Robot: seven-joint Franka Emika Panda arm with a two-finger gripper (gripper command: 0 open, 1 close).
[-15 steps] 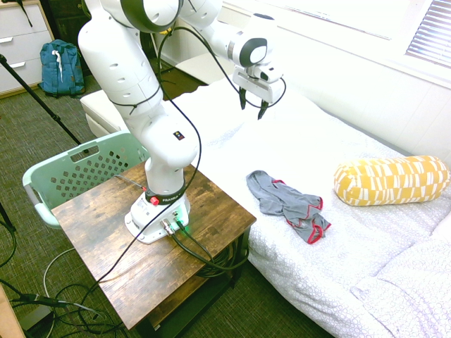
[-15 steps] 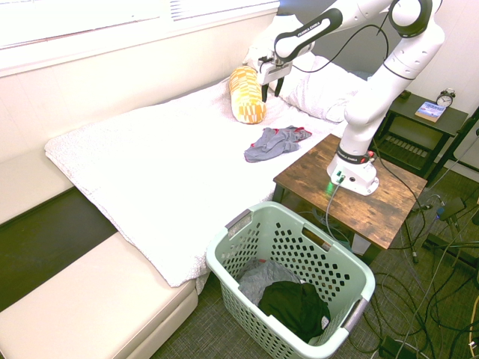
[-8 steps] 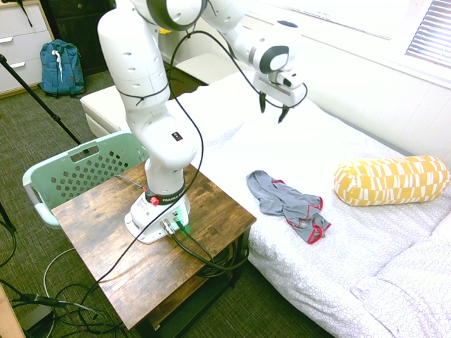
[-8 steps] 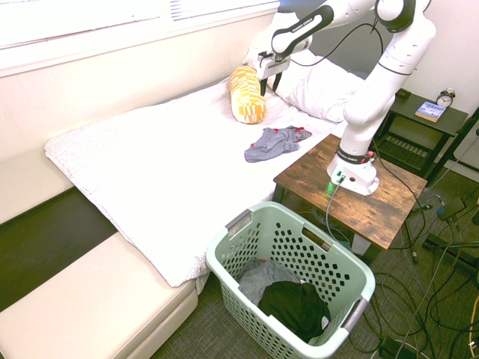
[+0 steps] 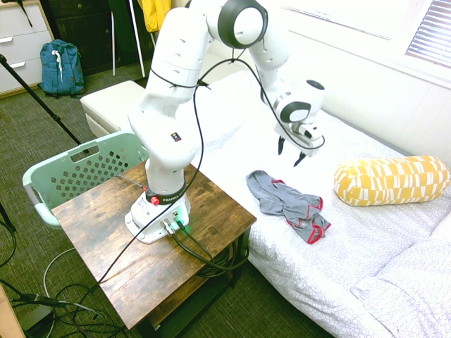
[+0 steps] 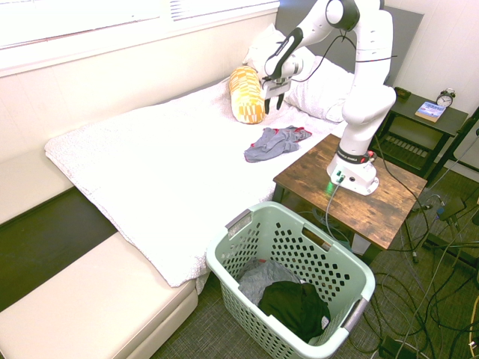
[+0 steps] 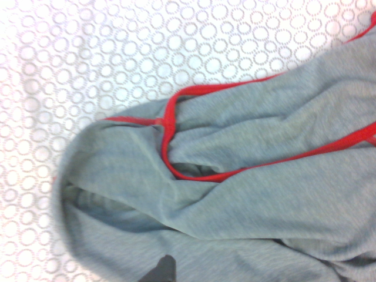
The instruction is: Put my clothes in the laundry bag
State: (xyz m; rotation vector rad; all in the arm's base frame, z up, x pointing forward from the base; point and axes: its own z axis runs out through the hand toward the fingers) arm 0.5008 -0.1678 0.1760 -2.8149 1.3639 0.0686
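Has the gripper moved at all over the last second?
Yes. The open gripper has dropped and swung toward the yellow pillow, now hanging above the grey garment.

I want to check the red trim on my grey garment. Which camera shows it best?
The wrist view: the grey garment fills it, trim sharp. Both exterior views show it whole but small on the bed.

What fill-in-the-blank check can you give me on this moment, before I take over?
1. The gripper hangs above the bed with its fingers ____.
2. The grey garment has trim coloured ____.
3. The garment lies on the ____.
4. The laundry basket stands on the ____.

Missing words: open; red; bed; floor
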